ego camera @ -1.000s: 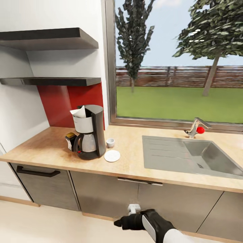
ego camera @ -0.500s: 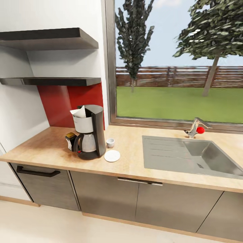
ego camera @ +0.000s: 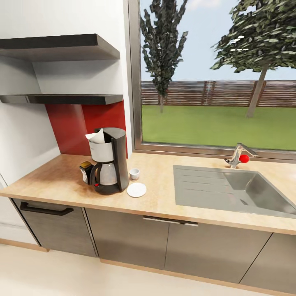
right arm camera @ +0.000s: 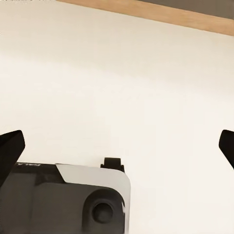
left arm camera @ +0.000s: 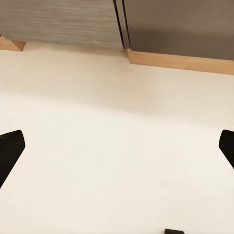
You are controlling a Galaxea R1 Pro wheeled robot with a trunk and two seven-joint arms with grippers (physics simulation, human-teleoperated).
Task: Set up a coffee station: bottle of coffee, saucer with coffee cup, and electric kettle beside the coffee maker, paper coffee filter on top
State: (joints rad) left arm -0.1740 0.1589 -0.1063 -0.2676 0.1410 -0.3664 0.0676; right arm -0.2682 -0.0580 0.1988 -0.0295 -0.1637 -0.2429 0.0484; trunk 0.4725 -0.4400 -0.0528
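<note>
Left: slim dark bottle of coffee with gold cap [ego camera: 85, 171] stands on tan wood-look kitchen countertop [ego camera: 57, 176], touching black-and-white coffee maker [ego camera: 107, 161]. White paper filter [ego camera: 95, 136] sits in its top.

Tiny white cup [ego camera: 134, 174] stands beside flat white saucer [ego camera: 136, 190], not on it. I judge cup light, brittle (glazed, slippery); I take it by rim.

Left gripper [left arm camera: 117, 151] and right gripper [right arm camera: 117, 146] spread wide, empty, over pale floor [left arm camera: 117, 126].

no lettering can be read anywhere — no labels, brands or numbers.
</note>
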